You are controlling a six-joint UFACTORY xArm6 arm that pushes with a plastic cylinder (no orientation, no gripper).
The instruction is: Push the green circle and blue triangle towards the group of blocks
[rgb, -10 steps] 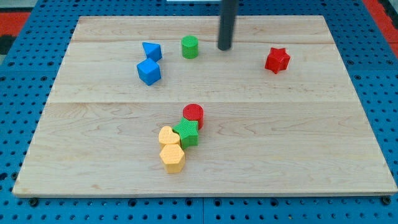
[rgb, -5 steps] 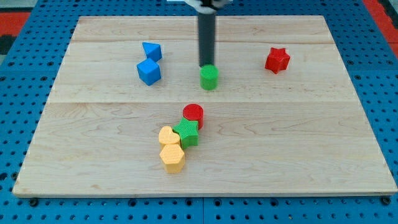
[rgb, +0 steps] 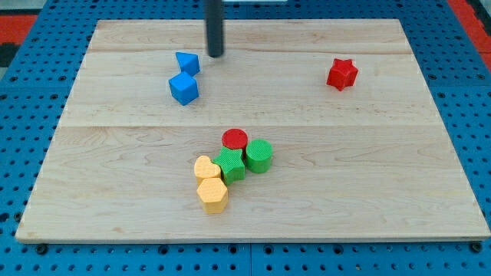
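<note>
The green circle [rgb: 258, 155] now rests against the group near the board's middle, touching the red circle [rgb: 235, 140] and the green star-like block [rgb: 229, 164]. Two yellow blocks [rgb: 205, 167] [rgb: 212, 195] complete the group below left. The blue triangle [rgb: 186, 63] lies at the upper left, just above a blue cube [rgb: 183, 88]. My tip [rgb: 215, 54] stands a little to the right of the blue triangle and slightly above it, with a small gap between them.
A red star [rgb: 341, 73] lies alone at the upper right. The wooden board [rgb: 368, 184] sits on a blue pegboard surface.
The green circle moved from the upper middle down to the group's right side. My tip pushed it down, then went up and left to beside the blue triangle.
</note>
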